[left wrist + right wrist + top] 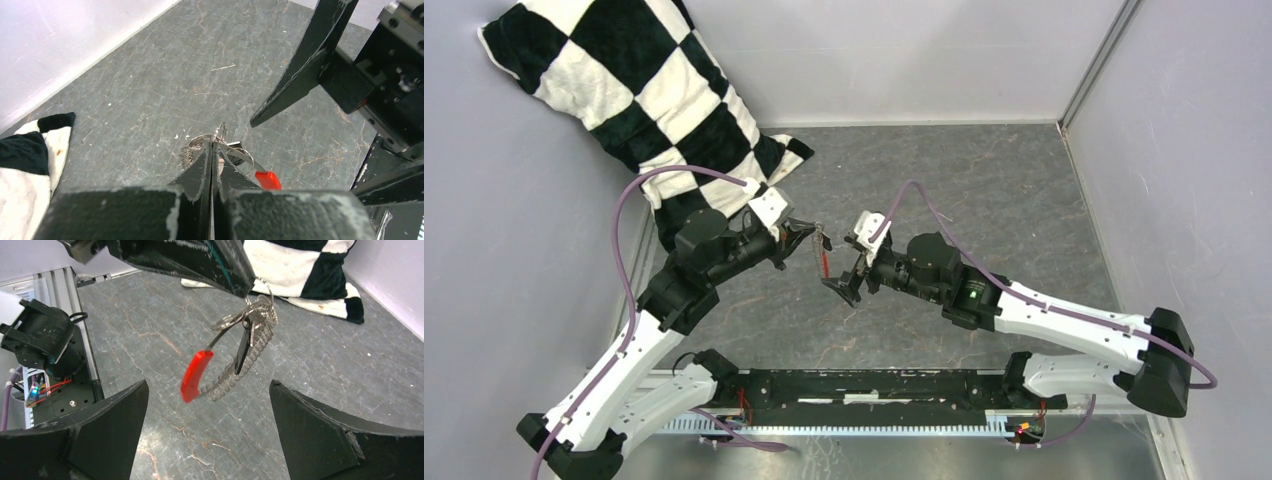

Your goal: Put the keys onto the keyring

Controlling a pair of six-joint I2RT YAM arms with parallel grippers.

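My left gripper [816, 230] is shut on the keyring [822, 243] and holds it in the air over the grey table. In the right wrist view the keyring [235, 319] dangles from the left fingertips [240, 282], carrying silvery pieces, a wire coil [245, 367], a red tag [195, 372] and a small black-headed key [242, 350]. The left wrist view shows the ring [200, 141] and red tag [268, 179] poking past the closed jaws of my left gripper [212, 145]. My right gripper [209, 385] is wide open just in front of the hanging bunch, touching nothing. I see no loose key on the table.
A black-and-white checkered cushion [654, 90] lies against the back-left wall. Light walls enclose the table on three sides. A black rail [874, 385] with the arm bases runs along the near edge. The right gripper's finger [300, 75] looms close to the left gripper.
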